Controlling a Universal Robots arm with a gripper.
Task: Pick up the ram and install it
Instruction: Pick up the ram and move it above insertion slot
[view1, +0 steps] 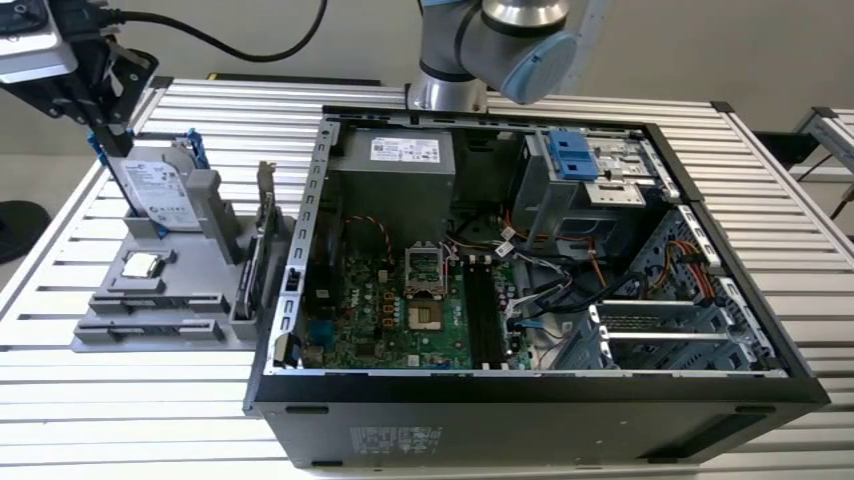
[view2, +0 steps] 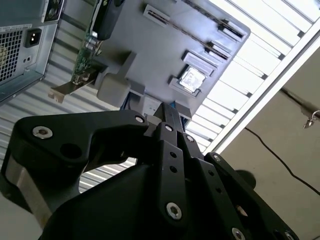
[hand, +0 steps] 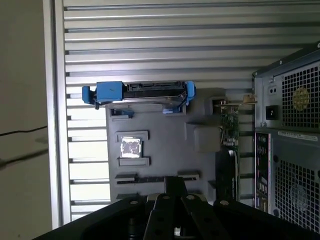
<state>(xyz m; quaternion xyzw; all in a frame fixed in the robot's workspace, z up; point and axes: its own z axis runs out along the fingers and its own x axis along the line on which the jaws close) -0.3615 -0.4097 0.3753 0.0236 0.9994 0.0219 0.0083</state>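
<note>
Grey moulded plastic forms the parts holder (view1: 94, 340) on the slatted aluminium table (view1: 134, 420), and the work is centred on it. In the exterior view the arm's gripper (view1: 107, 128) hangs above the holder's hard-drive end, its fingertips close to the drive's top edge. In both wrist views its black fingers (view2: 169, 140) are closed to a single tip, with nothing visible between them. The ram (hand: 152, 179) appears to be the thin dark strip lying along a long slot at the far end of the holder from the hard drive (hand: 140, 94), beyond the square processor chip (hand: 131, 147). It is too slim here to show chips or a label, so that reading is a judgement. An expansion card (hand: 229, 125) with a metal bracket stands on edge along the side of the holder nearest the computer case (view1: 534, 420). The case sits just beside the holder with its side panel off and its motherboard (view1: 387, 310) exposed. The long dark memory slots (view1: 483, 320) on the board look unfilled, though that is hard to confirm. By these signs the task is at its first step, the approach to the pick: the ram rests in the holder, not yet lifted, and the gripper is over the wrong end of the holder for it. A grasp of so thin a board would call for parted fingers, squared to its flat faces and centred along its length, so that it comes out of the slot without tilting or binding.
</note>
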